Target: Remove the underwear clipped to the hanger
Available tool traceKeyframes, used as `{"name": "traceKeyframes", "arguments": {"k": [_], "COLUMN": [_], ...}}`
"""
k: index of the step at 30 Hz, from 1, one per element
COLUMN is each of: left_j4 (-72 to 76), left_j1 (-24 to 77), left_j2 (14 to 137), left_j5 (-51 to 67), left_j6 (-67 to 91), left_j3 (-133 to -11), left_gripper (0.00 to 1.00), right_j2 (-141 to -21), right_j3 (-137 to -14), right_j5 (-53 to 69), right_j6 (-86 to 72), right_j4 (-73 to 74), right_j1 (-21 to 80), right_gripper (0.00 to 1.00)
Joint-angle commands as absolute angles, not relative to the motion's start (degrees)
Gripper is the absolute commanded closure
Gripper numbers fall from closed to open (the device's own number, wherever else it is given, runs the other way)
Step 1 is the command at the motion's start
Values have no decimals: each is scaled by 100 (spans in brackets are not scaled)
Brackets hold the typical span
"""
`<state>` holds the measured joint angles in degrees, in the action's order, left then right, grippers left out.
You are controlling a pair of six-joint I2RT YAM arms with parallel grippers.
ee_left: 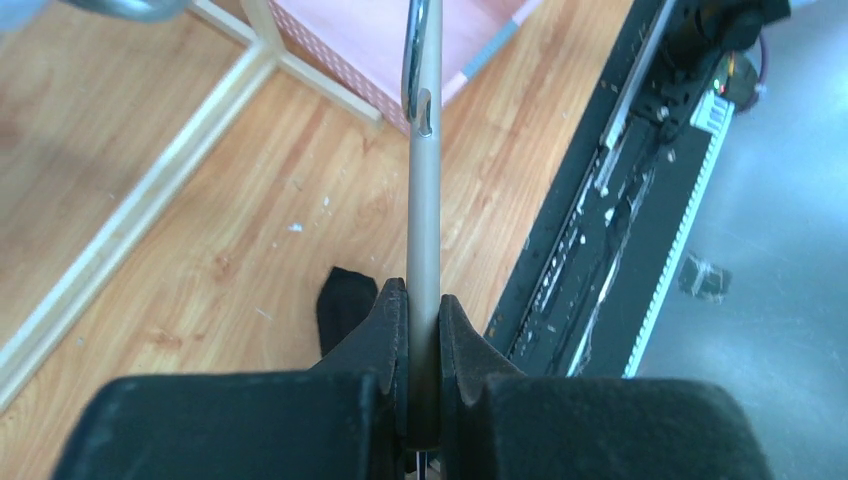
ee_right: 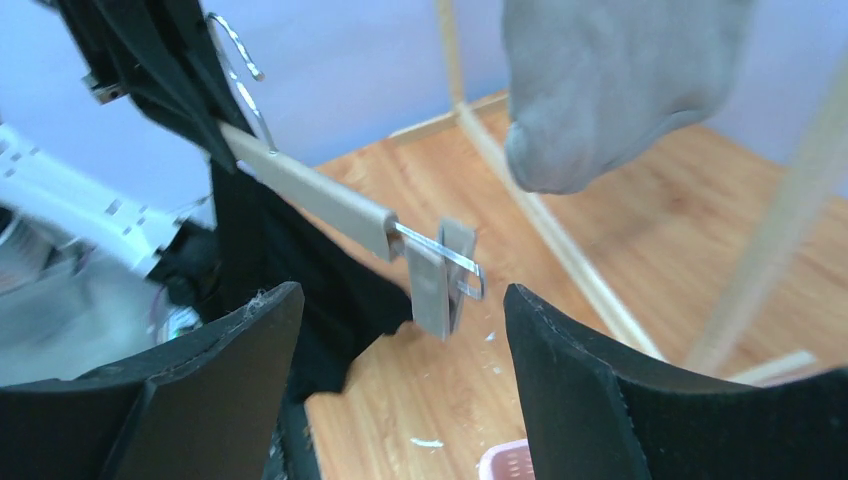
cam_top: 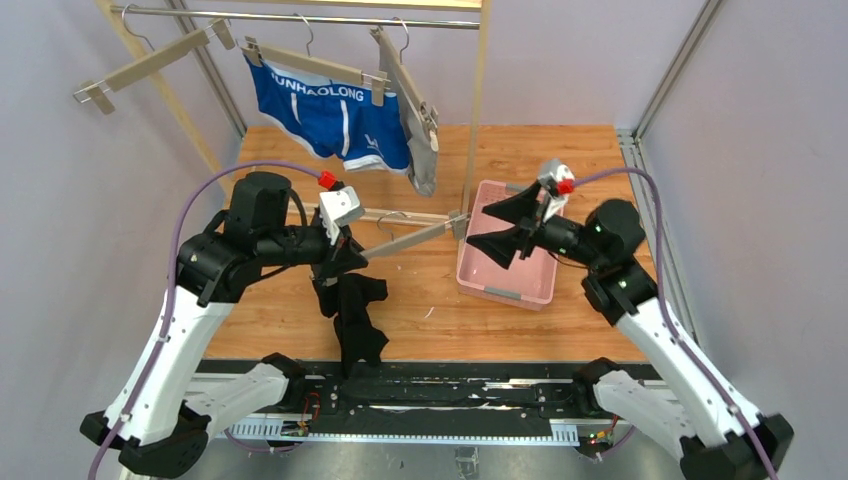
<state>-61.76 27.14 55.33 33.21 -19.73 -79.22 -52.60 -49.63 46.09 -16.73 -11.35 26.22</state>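
Blue pair (cam_top: 325, 115), white-lettered waistband: hangs spread, clipped at both corners, high at the back. Grey pair (cam_top: 425, 165): dangles bunched just beside it. Black pair (cam_top: 355, 315): droops crumpled from a lower, tilted hanger (cam_top: 410, 238).

Bright, even light falls from above on the desk (cam_top: 560, 165), leaving only faint, soft-edged shadows on its wood. The overhead view is sharp, though the frame posts (cam_top: 672, 75) at the desk's far corners lean outward. In both wrist views the black fingers (ee_left: 385, 330) look dark and nearly featureless. Above the desk, the grey briefs (ee_right: 610, 90) are blurred.
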Motion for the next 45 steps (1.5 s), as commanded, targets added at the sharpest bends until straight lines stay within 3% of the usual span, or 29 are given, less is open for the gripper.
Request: {"name": "traceKeyframes", "arguments": {"k": [1,10,21,27,33,45], "left_j4": [-5092,-3199,-1597,50,791,1625], "left_j1": [2739,2733,2741,2737,2734,2736], "left_j2": [5218,4703,4666,4478,4501,4597], "left_j5": [3187,3116,3313,3755,4027,4102], "left_j6": [-1135,-54,775,1780,2341,2793], "left_j3": [-8089,-7247,-6412,-5616,-5336,-5011], "left_gripper": [100,100,100,100,100,100], "right_j2": [-4399,-4718,-5753,-6550,-7424,-7879], "right_j3": [-4322,-3679,-3696,-3996,-4619,-5158], "right_j5": [2761,3588,3861,3603,3709,3727], "right_j6": [-1910,-2766,-3721,-4518,-5241,-5104], "right_j4": [-1336,-2570,-5602,-7312,-8627,-8641], "right_j1": [2689,2869,3181,3252,3367,3713], "right_gripper": [24,28,27,27,28,30]}}
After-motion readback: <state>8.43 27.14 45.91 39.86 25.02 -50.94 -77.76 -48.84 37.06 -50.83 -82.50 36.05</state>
